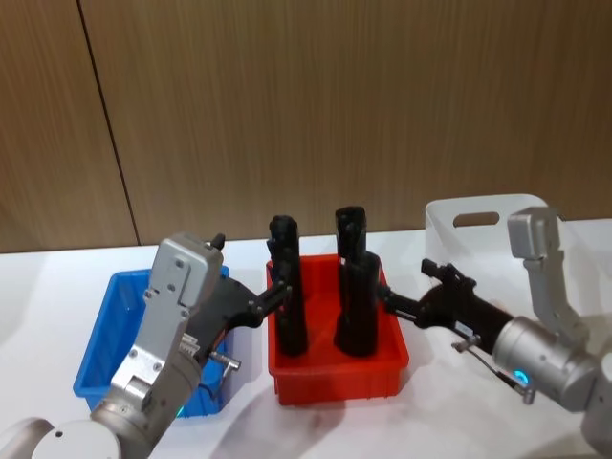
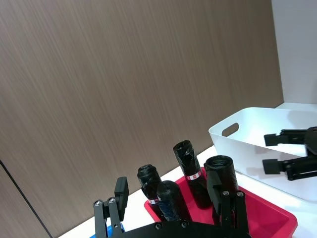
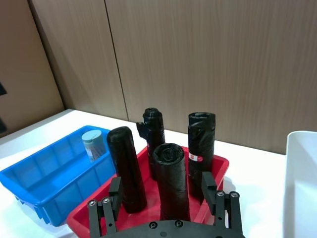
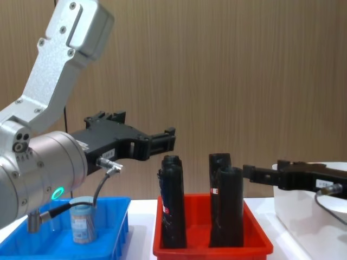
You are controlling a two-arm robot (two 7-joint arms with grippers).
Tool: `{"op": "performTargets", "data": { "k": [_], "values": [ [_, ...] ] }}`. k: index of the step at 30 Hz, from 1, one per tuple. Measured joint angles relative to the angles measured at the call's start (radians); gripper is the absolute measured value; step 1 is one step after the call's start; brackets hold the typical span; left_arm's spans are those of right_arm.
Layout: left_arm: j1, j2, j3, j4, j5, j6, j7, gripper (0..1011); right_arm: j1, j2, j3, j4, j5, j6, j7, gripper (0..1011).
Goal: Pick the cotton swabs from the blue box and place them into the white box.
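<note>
Head view: the left claw (image 1: 278, 292) hangs open at the blue box's (image 1: 96, 344) inner edge, the right claw (image 1: 390, 304) open between the red tray (image 1: 335, 378) and the white box (image 1: 449, 225), all on the table (image 1: 38, 287).

Chest view: one jar of cotton swabs (image 4: 82, 223) stands upright in the blue box, open air between it and the left claw above.

The tabletop (image 1: 57, 268) is seen from above and forward in the head view, with the red tray (image 1: 337, 375) central. In the chest view, the same tray (image 4: 211, 246) is viewed low, from the side, close up. From each wrist view, the black cylinders (image 2: 190, 173) (image 3: 171, 181) are looked at past that arm's own gripper (image 2: 173, 206) (image 3: 163, 198), toward the wood-panelled wall (image 3: 198, 59).
</note>
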Motion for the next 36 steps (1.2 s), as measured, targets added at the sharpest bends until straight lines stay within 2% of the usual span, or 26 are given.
{"op": "performTargets", "data": {
  "k": [13,21,36],
  "values": [
    [0.000,0.000,0.000,0.000,0.000,0.000,0.000,999,0.132,-0.037,-0.002,0.221,0.007,-0.015,0.093,1002],
    [0.000,0.000,0.000,0.000,0.000,0.000,0.000,1000,0.196,-0.053,-0.004,0.332,0.005,-0.031,0.141,1002],
    [0.000,0.000,0.000,0.000,0.000,0.000,0.000,1000,0.324,-0.093,-0.027,0.555,-0.024,-0.078,0.227,1001]
  ]
}}
